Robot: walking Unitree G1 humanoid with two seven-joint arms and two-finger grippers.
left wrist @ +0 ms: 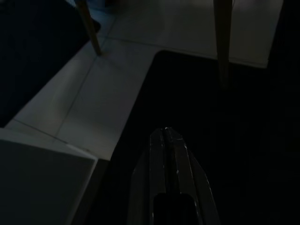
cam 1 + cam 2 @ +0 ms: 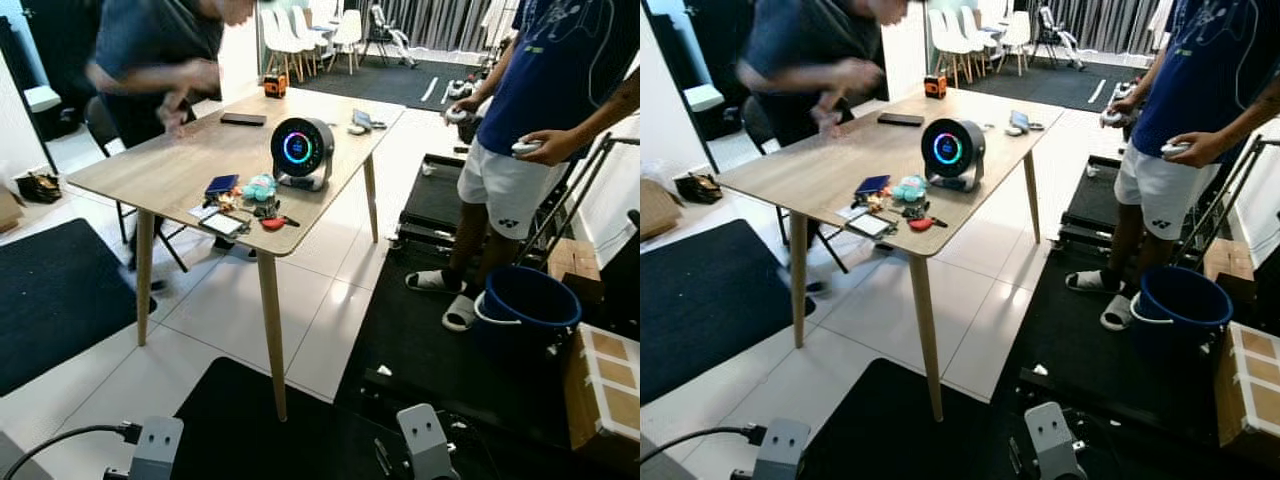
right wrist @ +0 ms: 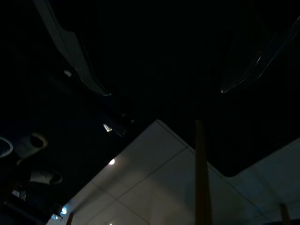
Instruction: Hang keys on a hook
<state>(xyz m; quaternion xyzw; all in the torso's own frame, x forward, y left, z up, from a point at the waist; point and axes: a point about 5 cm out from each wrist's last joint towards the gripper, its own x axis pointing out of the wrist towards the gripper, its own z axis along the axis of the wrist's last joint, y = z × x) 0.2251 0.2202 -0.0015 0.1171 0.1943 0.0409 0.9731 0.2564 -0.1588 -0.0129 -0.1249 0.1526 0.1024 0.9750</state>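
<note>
keys (image 2: 268, 215) in the clutter at the worktop (image 2: 170, 170) near corner, within reach from the front | left claw (image 1: 168, 140) closed, hanging idle over the floor | right claw state: cannot tell | no hook seen

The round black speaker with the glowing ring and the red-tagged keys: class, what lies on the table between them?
In the left eye view, a small teal plush toy sits between the round black speaker and the red-tagged keys, on the wooden table.

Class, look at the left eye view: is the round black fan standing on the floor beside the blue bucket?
No. The fan stands on the wooden table, while the blue bucket sits apart on the dark mat.
</note>
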